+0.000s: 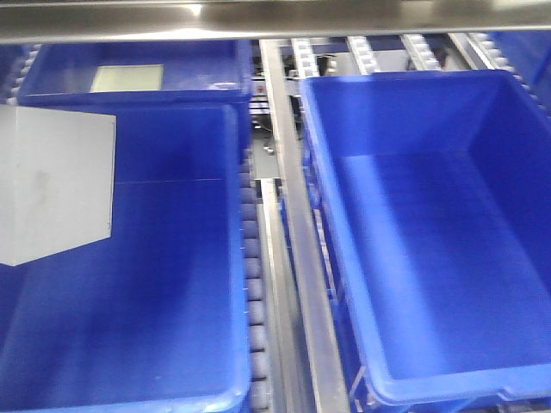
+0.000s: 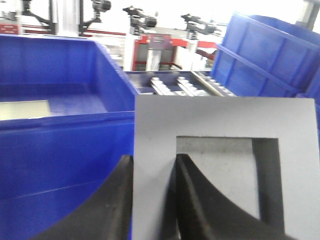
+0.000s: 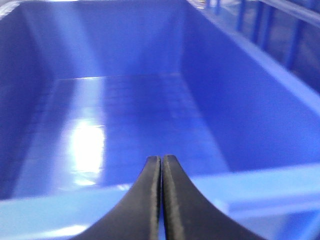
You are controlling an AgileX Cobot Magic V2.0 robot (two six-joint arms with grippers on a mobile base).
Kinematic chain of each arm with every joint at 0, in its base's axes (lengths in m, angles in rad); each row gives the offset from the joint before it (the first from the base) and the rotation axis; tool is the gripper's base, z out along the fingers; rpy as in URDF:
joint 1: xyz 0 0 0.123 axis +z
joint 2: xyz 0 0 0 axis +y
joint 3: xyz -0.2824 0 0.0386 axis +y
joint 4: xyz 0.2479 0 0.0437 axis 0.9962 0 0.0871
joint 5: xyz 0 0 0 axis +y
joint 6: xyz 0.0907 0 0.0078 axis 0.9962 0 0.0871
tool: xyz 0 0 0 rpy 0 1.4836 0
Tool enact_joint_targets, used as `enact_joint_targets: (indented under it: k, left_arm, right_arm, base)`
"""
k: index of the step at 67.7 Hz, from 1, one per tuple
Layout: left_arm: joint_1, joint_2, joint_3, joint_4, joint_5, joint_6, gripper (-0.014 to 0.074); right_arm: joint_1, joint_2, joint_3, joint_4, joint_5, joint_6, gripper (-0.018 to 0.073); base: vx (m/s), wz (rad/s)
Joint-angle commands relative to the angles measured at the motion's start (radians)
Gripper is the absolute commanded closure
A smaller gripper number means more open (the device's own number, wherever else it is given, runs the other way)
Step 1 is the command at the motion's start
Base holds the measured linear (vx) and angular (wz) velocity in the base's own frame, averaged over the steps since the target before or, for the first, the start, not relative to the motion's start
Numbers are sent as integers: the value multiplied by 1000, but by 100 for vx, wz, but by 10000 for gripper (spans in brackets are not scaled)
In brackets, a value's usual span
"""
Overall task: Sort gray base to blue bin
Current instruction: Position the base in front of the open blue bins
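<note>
Where the left gripper [image 2: 154, 165] bit: it was clamped on one wall of the gray block [image 2: 225, 117], one black finger [image 2: 112, 205] outside and the other inside the square hollow. A thin wall probably gave a surer pinch than the block's full width.
Right gripper [image 3: 161, 167]: its two fingers were pressed together on nothing, in front of a bin's near rim. I judged this kept it out of the left arm's way.
Gray block, place: in the front view it hung at 9 o'clock over the blue bin [image 1: 172, 284], with its hollow face turned toward the left wrist camera. I could not tell how high it was above the floor.
Blue bin: it was deep and lay directly beneath the block, so it looked like the drop spot. The carry seemed still under way, with more than the release left.
Risk: the finger inside the hollow might drag the block as the grip opened.
Metal rail [image 1: 301, 258]: it ran from 12 to 6 o'clock between the bins, with rollers beside it.
Second bin [image 1: 430, 241]: it sat at 3 o'clock, the same blue, well apart from the block.
Bin with the pale sheet [image 1: 202, 73]: it sat at 11 o'clock, behind the blue bin. The sheet [image 1: 127, 77] marked it as the wrong one.
</note>
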Motion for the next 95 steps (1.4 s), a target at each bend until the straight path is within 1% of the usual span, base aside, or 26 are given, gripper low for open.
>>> enact_joint_targets:
  k: [1,36,95]
  left_arm:
    - [2,0,-38,-4,-112,-13,593]
    - [2,0,-38,-4,-112,-13,593]
    - [2,0,-38,-4,-112,-13,593]
  right_arm:
    - [-5,-9,2,-8,-75,-12,564]
    - [-5,-9,2,-8,-75,-12,564]
    - [-5,-9,2,-8,-75,-12,564]
  base:
    - [-2,25]
    - [-2,17]
    - [0,-2]
